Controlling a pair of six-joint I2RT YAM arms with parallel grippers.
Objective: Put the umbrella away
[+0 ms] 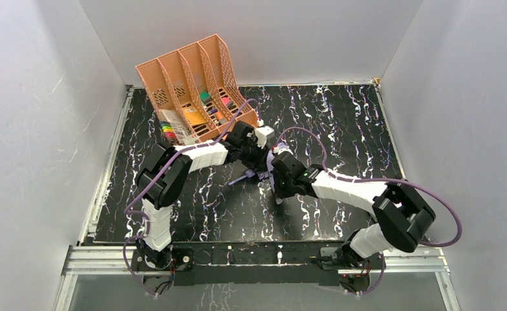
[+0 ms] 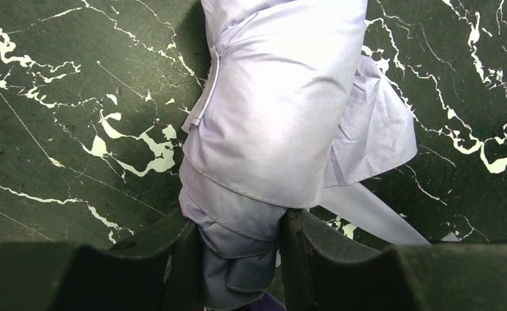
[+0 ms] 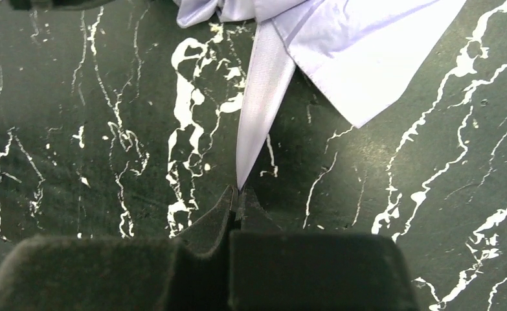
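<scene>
The umbrella [image 2: 276, 116] is a bundle of pale lavender fabric lying on the black marbled table. My left gripper [image 2: 241, 259] is shut on the bundle's narrow gathered end, one finger on each side. Its flat matching strap [image 3: 260, 110] runs from the fabric [image 3: 360, 52] down to my right gripper [image 3: 239, 193], which is shut on the strap near its end. From above, both grippers meet at mid-table, the left [image 1: 261, 163] and the right [image 1: 273, 178], and they hide most of the umbrella. Only its thin purple shaft end [image 1: 240, 179] sticks out to the left.
A peach plastic file organiser [image 1: 192, 91] stands tilted at the back left, with coloured pens and markers in its slots. White walls close in the table [image 1: 341, 123] on three sides. A purple cable loops from each arm.
</scene>
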